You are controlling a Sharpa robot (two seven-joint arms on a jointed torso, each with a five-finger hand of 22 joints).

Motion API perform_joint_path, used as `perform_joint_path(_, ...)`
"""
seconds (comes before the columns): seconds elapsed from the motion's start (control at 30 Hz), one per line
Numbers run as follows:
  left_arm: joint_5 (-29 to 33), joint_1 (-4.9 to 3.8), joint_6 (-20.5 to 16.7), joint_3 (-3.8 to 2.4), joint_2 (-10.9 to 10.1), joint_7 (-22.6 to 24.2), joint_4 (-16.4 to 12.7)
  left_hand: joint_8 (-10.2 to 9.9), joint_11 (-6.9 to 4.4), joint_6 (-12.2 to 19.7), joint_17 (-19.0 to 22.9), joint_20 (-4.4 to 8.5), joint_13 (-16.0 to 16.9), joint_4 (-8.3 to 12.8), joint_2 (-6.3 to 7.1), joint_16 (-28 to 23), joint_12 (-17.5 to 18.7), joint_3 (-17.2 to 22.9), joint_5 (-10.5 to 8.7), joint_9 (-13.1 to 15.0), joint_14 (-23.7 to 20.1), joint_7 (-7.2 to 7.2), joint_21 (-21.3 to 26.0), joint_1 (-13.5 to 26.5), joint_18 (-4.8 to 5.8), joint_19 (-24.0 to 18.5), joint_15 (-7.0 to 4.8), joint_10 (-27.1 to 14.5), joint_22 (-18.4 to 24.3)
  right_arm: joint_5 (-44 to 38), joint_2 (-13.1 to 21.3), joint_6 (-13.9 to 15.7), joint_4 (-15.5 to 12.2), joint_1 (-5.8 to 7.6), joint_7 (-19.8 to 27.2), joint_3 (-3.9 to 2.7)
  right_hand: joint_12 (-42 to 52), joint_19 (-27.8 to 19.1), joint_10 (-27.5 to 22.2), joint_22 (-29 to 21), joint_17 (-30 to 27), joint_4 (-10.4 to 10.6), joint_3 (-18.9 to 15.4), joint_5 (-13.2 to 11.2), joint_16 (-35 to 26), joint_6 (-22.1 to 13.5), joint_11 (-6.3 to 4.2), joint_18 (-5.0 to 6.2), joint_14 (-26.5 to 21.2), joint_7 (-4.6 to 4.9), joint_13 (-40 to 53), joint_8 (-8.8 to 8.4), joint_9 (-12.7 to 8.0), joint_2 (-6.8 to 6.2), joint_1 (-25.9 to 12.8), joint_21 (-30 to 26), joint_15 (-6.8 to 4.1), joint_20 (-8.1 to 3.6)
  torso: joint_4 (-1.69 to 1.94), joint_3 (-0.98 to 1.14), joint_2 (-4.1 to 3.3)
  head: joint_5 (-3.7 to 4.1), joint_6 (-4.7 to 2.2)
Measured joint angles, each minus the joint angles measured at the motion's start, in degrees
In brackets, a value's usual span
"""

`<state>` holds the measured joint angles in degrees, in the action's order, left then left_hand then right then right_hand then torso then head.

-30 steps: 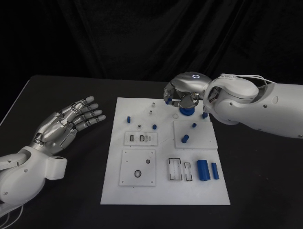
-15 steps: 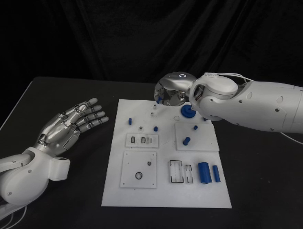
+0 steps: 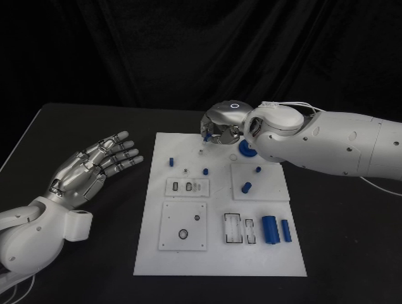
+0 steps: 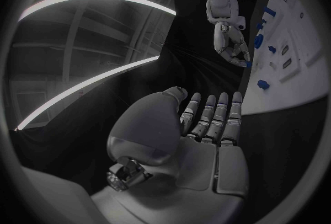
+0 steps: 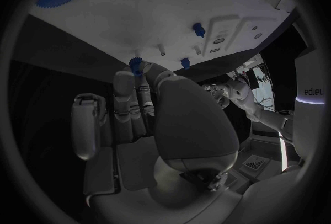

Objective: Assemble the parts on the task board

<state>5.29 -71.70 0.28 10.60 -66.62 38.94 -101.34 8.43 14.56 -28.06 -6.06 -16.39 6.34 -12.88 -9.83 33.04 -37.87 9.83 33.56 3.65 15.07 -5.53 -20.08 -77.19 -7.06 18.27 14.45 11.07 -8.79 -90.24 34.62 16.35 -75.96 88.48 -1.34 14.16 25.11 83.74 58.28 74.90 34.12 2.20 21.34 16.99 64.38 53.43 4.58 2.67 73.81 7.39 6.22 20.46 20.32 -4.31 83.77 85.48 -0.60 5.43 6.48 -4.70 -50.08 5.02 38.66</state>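
My right hand hovers over the task board's far edge, fingertips pinching a small blue gear. My left hand hovers palm-down, fingers spread, holding nothing.

One piece of lettering can be made out, in the right wrist view: small dark characters on a pale panel at the rim of the circle, above a glowing band. They appear to read something like "edjel", but the fisheye bend leaves the reading uncertain. No text, number, brand or sign can be read on the task board, on its blue parts, or on the white arms.
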Motion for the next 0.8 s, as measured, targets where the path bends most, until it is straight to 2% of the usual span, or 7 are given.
perform_joint_path(0.5,0.2,0.00,0.1,0.02,0.1,0.0,0.1,0.0,0.00,0.0,0.0,0.00,0.0,0.2,0.00,0.0,0.0,0.2,0.00,0.0,0.0,0.00,0.0,0.0,0.00,0.0,0.00,0.0,0.0,-0.8,-1.6,-0.2,1.7,-1.10,0.2,-0.10,-1.3,0.0,-0.1,0.0,-0.5,0.2,-0.2,-0.6,0.0,-1.0,-0.31,0.00,-0.2,-0.21,0.0,-1.33,0.3,0.00,0.0,0.0,0.21,0.41,-0.10,-0.04,0.06,-0.08,0.26)
perform_joint_path(0.7,0.3,0.00,0.2,0.03,0.1,0.0,0.2,0.0,0.00,0.0,0.0,0.00,0.0,0.2,0.00,0.0,0.0,0.2,0.00,0.0,0.0,0.00,0.0,0.0,0.00,0.0,0.00,0.0,0.0,-0.9,-2.0,-0.3,2.1,-1.31,0.2,-0.13,-1.6,-0.2,-0.6,0.0,-0.9,0.3,-0.3,-0.8,-0.2,-1.4,-0.09,0.00,-0.4,-0.19,0.1,-1.65,0.3,0.01,0.0,-0.2,0.41,0.62,-0.11,-0.04,0.07,0.05,0.46)
perform_joint_path(0.8,0.3,0.00,0.2,0.04,0.2,0.0,0.2,0.0,-0.01,0.0,0.1,0.00,-0.1,0.2,0.00,0.0,0.0,0.2,0.00,0.0,0.0,0.00,0.0,0.0,0.00,0.0,0.00,0.0,0.0,-1.0,-2.0,-0.5,2.3,-1.45,0.1,-0.14,-2.2,-0.4,-1.5,0.0,-1.3,0.4,-0.4,-1.3,-0.5,-2.0,0.25,0.00,-0.7,-0.30,0.3,-2.65,0.3,0.02,0.0,-0.5,0.71,0.83,-0.10,-0.04,0.07,0.14,0.54)
